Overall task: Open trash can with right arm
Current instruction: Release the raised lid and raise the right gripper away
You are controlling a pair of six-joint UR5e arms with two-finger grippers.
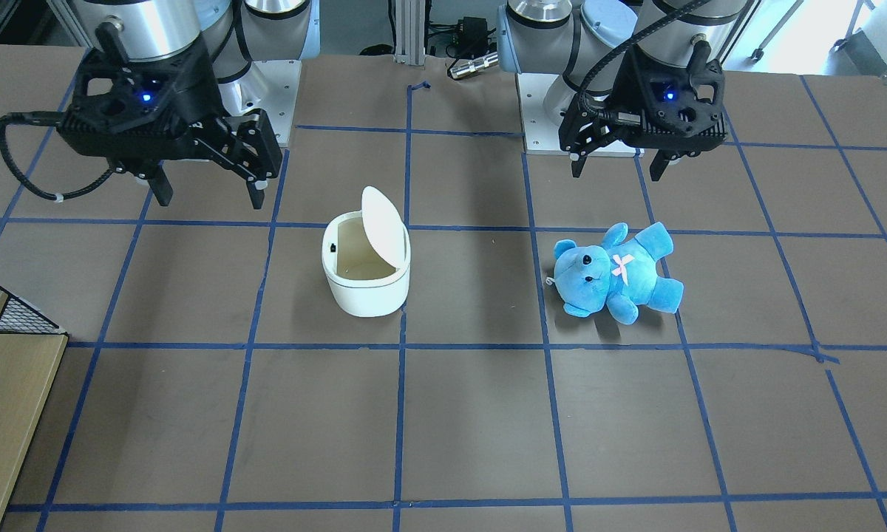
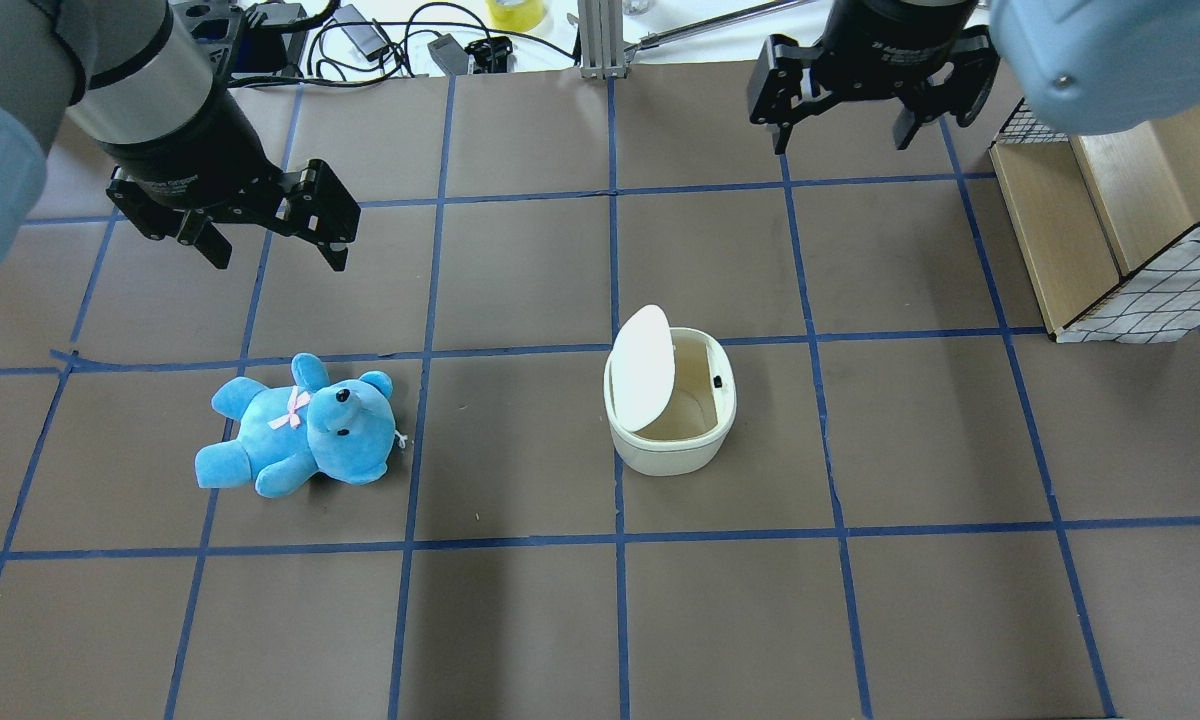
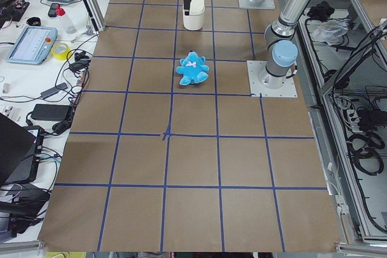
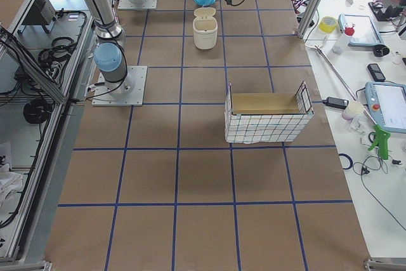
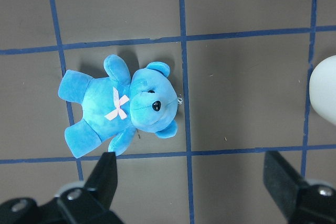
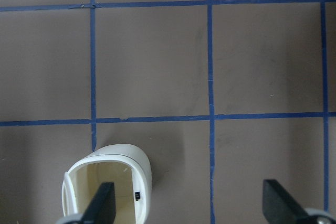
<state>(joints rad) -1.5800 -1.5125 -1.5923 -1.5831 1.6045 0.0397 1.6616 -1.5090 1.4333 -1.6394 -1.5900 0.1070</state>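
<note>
The white trash can (image 1: 366,292) stands on the table with its lid (image 1: 383,222) swung up, so the beige inside shows. It also shows in the overhead view (image 2: 670,455) and in the right wrist view (image 6: 134,161). My right gripper (image 1: 211,199) is open and empty. It hangs above the table behind the can and apart from it, as also seen from overhead (image 2: 842,143). My left gripper (image 1: 616,174) is open and empty above the blue teddy bear (image 1: 617,273), which lies on its back (image 5: 123,106).
A wire-mesh basket with wooden boards (image 2: 1110,220) stands at the table's edge on my right side. Cables and a yellow tape roll (image 2: 515,12) lie beyond the far edge. The two arm bases (image 1: 266,89) stand on my side of the table.
</note>
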